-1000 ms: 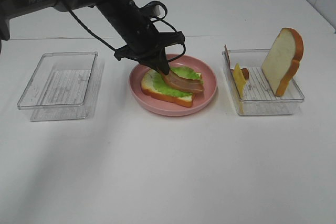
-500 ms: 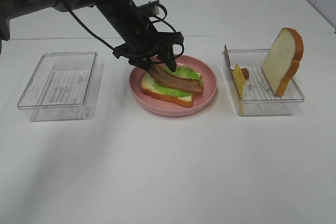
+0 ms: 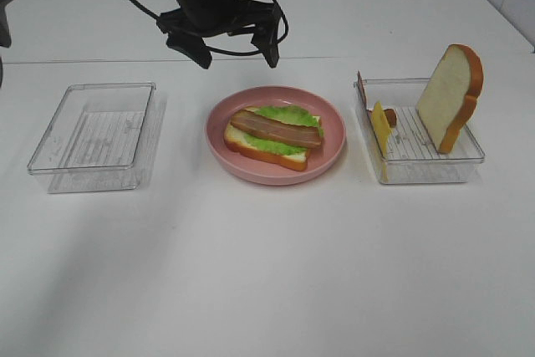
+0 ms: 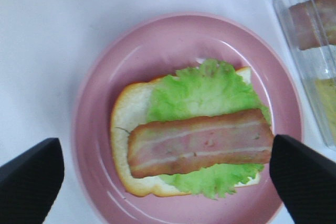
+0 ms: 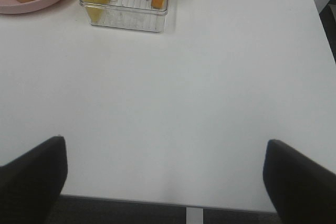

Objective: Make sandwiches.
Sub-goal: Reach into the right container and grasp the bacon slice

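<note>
1. Left gripper (image 3: 237,58), exterior high view: it has let go of the brown bacon strip (image 3: 276,130) and risen clear, its jaws spread wide and empty behind the pink round plate (image 3: 332,123). The strip now lies flat on the green lettuce leaf (image 3: 290,113) over the white bread slice (image 3: 241,141). I judge the bacon layer done, with cheese and top bread still to come. The upright white bread slice (image 3: 451,98) and the yellow cheese slice (image 3: 381,128) wait in the clear plastic tray (image 3: 422,171) on the right. A brown piece behind the cheese is too hidden to name, and the right arm is out of frame.
2. Left wrist view: only the two fingertip ends show, well apart, either side of the stack. The tray is cut off at the edge.
3. Right wrist view: the right gripper (image 5: 165,179) hangs wide open over the white table (image 5: 210,87), holding nothing. Plate and tray are clipped at the edge.
</note>
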{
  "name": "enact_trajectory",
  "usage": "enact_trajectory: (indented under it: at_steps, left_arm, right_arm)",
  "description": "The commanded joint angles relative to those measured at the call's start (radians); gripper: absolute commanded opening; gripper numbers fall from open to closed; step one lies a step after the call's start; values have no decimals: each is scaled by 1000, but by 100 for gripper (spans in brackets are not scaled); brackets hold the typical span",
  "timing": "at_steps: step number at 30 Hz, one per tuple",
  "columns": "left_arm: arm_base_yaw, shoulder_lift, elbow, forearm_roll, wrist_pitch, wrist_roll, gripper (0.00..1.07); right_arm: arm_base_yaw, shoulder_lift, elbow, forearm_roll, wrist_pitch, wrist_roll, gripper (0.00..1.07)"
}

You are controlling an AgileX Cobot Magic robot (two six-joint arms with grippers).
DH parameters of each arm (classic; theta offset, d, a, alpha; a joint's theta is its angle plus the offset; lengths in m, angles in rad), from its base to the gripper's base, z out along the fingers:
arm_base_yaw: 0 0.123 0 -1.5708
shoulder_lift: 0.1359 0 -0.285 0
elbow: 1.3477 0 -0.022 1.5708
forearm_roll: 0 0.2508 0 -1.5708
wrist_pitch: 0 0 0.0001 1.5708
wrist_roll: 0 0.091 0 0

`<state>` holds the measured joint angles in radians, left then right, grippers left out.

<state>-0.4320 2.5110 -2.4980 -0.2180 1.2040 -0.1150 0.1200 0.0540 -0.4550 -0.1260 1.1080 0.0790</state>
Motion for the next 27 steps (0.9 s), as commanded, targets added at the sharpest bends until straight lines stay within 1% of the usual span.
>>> enact_trajectory:
  at_steps: [1, 6, 8, 9, 11, 12, 13, 14, 15, 16, 17, 18, 19, 20, 21, 22, 23, 24, 25, 26, 27]
  left_arm:
    - [3, -12, -38, 51, 113, -26, 102]
    - [11, -61, -33, 67, 114, -36, 102]
    - [11, -106, -2, 84, 114, -37, 102]
    - [11, -106, -2, 84, 114, -37, 102]
    - [11, -173, 68, 94, 114, -36, 102]
    - [11, -173, 68, 94, 114, -36, 102]
    - [11, -228, 127, 112, 114, -31, 102]
    - [11, -256, 162, 118, 114, -26, 102]
    - [11, -256, 162, 118, 114, -26, 102]
    - [11, -306, 231, 127, 114, 3, 102]
    - [11, -306, 231, 127, 114, 3, 102]
    - [11, -328, 257, 133, 114, 14, 102]
    - [11, -376, 313, 152, 114, 19, 102]
    - [11, -376, 313, 152, 114, 19, 102]
    - [11, -431, 377, 169, 114, 20, 102]
    - [11, -459, 403, 176, 114, 21, 102]
    - [11, -459, 403, 176, 114, 21, 102]
    - [11, -519, 473, 184, 114, 25, 102]
    - [11, -546, 511, 185, 114, 25, 102]
    - [11, -546, 511, 185, 114, 25, 102]
    - [11, -609, 585, 185, 114, 24, 102]
  right_arm:
    - [-5, -5, 2, -1, -5, -5, 99]
    - [-5, -5, 2, -1, -5, -5, 99]
    - [-5, -5, 2, -1, -5, -5, 99]
    - [-5, -5, 2, -1, -5, -5, 99]
    - [-5, -5, 2, -1, -5, -5, 99]
    - [-5, -5, 2, -1, -5, -5, 99]
    - [-5, -5, 2, -1, -5, -5, 99]
    - [-5, -5, 2, -1, -5, -5, 99]
    - [-5, -5, 2, -1, -5, -5, 99]
    - [-5, -5, 2, -1, -5, -5, 99]
    - [-5, -5, 2, -1, -5, -5, 99]
    - [-5, -5, 2, -1, -5, -5, 99]
    - [-5, -5, 2, -1, -5, -5, 99]
    - [-5, -5, 2, -1, -5, -5, 99]
    - [-5, -5, 2, -1, -5, -5, 99]
    - [-5, -5, 2, -1, -5, -5, 99]
    - [-5, -5, 2, -1, -5, -5, 99]
    - [-5, -5, 2, -1, -5, -5, 99]
    - [-5, -5, 2, -1, -5, -5, 99]
    - [-5, -5, 2, -1, -5, -5, 99]
    - [-5, -5, 2, -1, -5, -5, 99]
